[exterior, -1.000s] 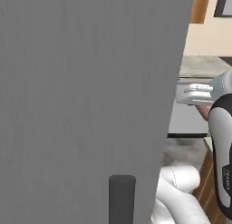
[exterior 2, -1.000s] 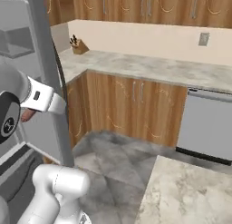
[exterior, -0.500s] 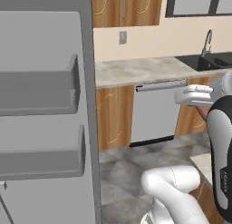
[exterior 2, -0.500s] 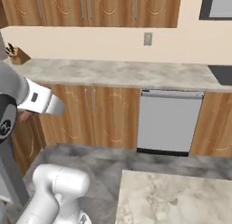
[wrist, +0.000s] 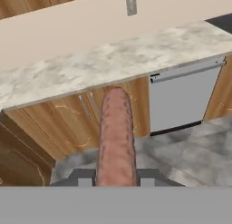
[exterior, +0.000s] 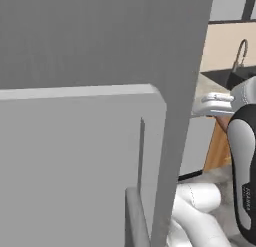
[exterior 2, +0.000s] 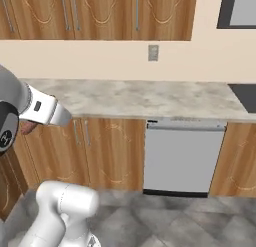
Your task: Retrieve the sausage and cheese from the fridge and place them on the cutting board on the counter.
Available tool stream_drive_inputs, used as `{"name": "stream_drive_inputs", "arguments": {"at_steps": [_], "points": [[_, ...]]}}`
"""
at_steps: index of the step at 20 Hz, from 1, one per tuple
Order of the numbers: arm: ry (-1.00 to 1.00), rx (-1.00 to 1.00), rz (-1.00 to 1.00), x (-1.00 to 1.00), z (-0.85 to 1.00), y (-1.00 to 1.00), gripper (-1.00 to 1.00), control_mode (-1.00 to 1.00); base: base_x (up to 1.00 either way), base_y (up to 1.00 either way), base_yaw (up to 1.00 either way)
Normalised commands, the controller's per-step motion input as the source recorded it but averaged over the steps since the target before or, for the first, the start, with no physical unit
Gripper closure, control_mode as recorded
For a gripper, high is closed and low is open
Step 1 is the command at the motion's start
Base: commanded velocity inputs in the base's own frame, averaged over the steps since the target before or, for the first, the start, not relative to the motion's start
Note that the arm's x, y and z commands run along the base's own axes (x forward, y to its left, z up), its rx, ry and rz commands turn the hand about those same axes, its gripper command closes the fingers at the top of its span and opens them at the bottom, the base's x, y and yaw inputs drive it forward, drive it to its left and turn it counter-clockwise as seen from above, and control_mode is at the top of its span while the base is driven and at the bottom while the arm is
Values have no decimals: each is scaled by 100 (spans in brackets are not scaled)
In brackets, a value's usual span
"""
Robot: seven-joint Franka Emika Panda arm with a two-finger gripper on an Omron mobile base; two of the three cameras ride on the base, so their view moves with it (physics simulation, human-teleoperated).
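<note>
The sausage (wrist: 116,137) is held lengthwise between the two dark fingertips (wrist: 84,177) of the gripper (wrist: 116,178), which are clenched on its near end, so that it is carried in the air and pointed toward the far counter (wrist: 113,60). The counter is seen stretching left to right above brown cabinets (exterior 2: 107,153) and a grey dishwasher (exterior 2: 182,158). In the left base view, the near left is taken up by the open grey fridge (exterior: 90,116).

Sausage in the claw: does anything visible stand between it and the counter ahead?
Nothing visible does. In the hand view the claw is shut on the sausage, which points across open floor at the counter. No cutting board can be seen on this stretch of it.
</note>
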Motion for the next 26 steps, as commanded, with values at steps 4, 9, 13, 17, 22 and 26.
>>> {"name": "stream_drive_inputs", "arguments": {"at_steps": [4, 9, 13, 17, 22, 26], "points": [[0, 0, 0, 0, 0, 0, 100, 100, 81, 0, -50], [0, 0, 0, 0, 0, 0, 100, 100, 78, 0, -66], [0, 0, 0, 0, 0, 0, 100, 100, 96, 0, -59], [0, 0, 0, 0, 0, 0, 100, 100, 85, 0, -60], [0, 0, 0, 0, 0, 0, 100, 100, 27, -13, -80], [0, 0, 0, 0, 0, 0, 100, 100, 0, -33, -89]]}}
